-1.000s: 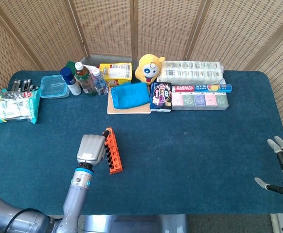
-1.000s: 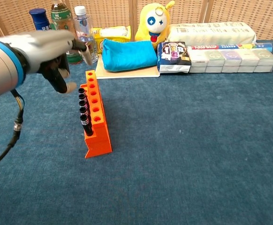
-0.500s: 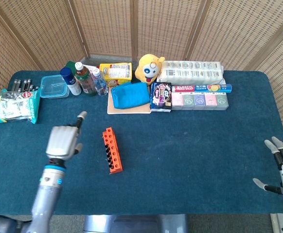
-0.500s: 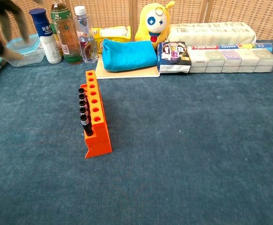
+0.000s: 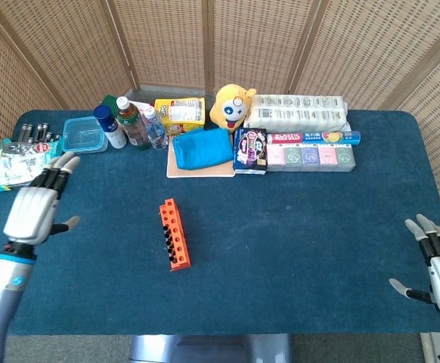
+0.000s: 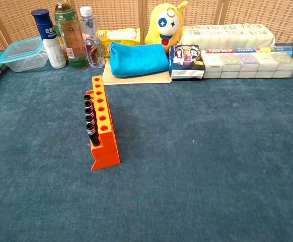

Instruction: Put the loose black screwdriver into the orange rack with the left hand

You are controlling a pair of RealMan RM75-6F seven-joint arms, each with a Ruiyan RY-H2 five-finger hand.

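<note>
1. Two hands of mine were in the head view, and neither held anything: my left hand (image 5: 35,209) hung over the desk's (image 5: 295,227) left edge with its fingers (image 5: 60,168) spread and released, and my right hand (image 5: 438,266) sat at the lower right corner, its fingers likewise apart and empty.
2. A second before, my left hand had been right against the orange rack (image 5: 175,235); half a second before, it was partway to the left; by this moment it had pulled well apart from the rack and sat near the packet (image 5: 22,164) at the far left.
3. In the chest view my left hand had gone out of sight entirely, where earlier it had loomed beside the rack.
4. The black screwdrivers (image 6: 90,122) stood in a row along the rack's left side, handles up; I could not tell which one had been the loose one.
5. The rack (image 6: 102,132) stood upright on the blue desk and had not shifted across the three moments.
6. My right hand had barely changed, drifting only slightly along the desk's right edge.
7. At the back, the blue pouch (image 5: 202,147), yellow plush toy (image 5: 232,107) and bottles (image 5: 133,123) kept their places.
</note>
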